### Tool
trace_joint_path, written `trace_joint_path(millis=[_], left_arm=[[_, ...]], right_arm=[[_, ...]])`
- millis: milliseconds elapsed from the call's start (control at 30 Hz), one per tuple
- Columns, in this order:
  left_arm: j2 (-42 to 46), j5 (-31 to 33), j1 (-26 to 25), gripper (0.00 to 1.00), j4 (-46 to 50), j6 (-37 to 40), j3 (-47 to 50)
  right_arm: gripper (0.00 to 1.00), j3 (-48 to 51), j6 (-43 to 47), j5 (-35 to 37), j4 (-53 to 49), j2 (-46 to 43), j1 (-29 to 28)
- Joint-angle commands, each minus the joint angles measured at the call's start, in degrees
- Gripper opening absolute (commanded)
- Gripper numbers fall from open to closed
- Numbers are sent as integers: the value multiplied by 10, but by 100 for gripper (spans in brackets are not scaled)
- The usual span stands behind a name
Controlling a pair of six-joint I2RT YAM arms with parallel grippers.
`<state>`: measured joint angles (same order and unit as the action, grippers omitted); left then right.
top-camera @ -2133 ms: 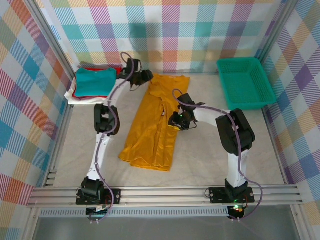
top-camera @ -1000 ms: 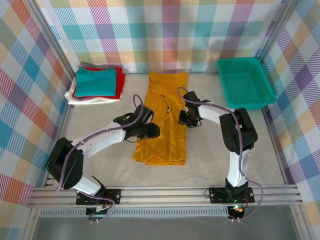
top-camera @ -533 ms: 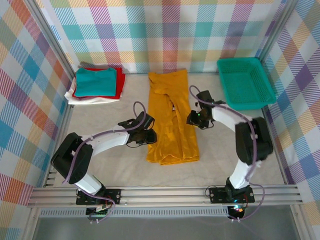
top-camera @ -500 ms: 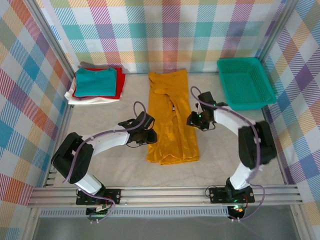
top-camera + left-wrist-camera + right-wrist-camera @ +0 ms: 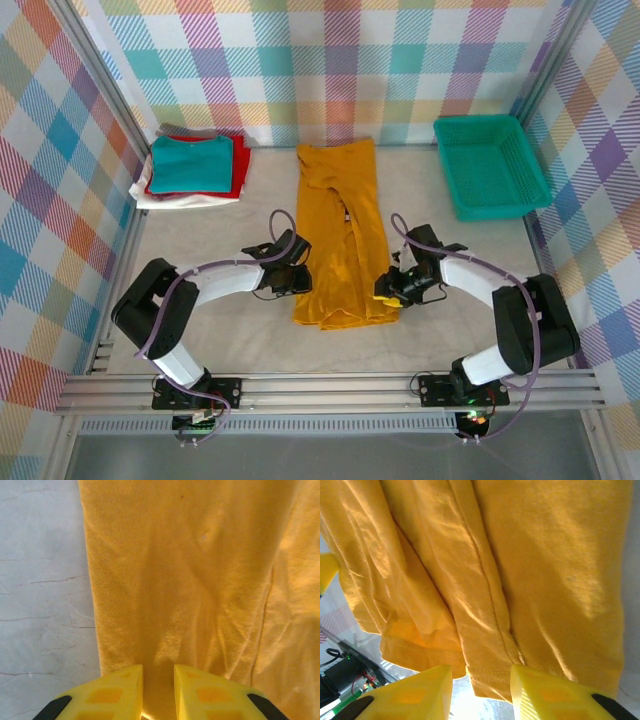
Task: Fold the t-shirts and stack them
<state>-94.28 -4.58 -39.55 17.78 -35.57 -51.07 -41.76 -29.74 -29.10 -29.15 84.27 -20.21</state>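
— Where is the mustard tee [image 5: 343, 235] to be found?
— It is laid flat in the middle of the table, folded lengthwise into a long strip. The neck end is turned to the back wall and the hem to the arms' bases. In the right wrist view [image 5: 520, 570] it is seen creased, with a doubled seam running down it. In the left wrist view [image 5: 200, 580] its left edge is seen lying on the table.

— And the other shirts?
— A stack of folded tees [image 5: 192, 172] is placed in the far left corner. A teal tee [image 5: 190, 160] is seen on top, a red tee [image 5: 238, 168] under it and a white tee [image 5: 160, 200] at the bottom. A grey edge can be made out behind.

— What is seen in the basket?
— The green basket [image 5: 490, 165] is set in the far right corner, well apart from the strip. Its mesh floor is seen from wall to wall.

— The surface and the room?
— A pale, faintly cracked table [image 5: 450, 330] is ringed by plaid walls [image 5: 400, 60]. A metal rail [image 5: 330, 392] is fixed across the near edge.

— How is the strip placed relative to the grippers?
— The left gripper [image 5: 298, 283] is placed at the strip's left edge, near the hem. In its own view [image 5: 158, 672] the fingers are set close together, with cloth in the narrow slit. Whether it is pinched cannot be told. The right gripper [image 5: 388, 290] is placed at the right edge, also near the hem. In its wrist view [image 5: 481, 677] the fingers are spread, and the hem is seen in the gap.
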Motion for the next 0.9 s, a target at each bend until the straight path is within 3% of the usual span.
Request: trace_joint_path(millis=[0, 233, 567, 733, 867], left_arm=[[-10, 7, -11, 23, 0, 2, 9], [-19, 17, -15, 23, -7, -5, 22], [-34, 32, -16, 22, 2, -8, 21], [-40, 31, -16, 21, -6, -11, 25], [-43, 34, -15, 21, -9, -14, 27]], right_arm=[[37, 2, -10, -22, 19, 16, -7], [41, 6, -14, 42, 8, -1, -8], [40, 22, -27, -37, 62, 41, -25], [33, 16, -32, -41, 58, 37, -26], [21, 10, -37, -35, 55, 29, -26]])
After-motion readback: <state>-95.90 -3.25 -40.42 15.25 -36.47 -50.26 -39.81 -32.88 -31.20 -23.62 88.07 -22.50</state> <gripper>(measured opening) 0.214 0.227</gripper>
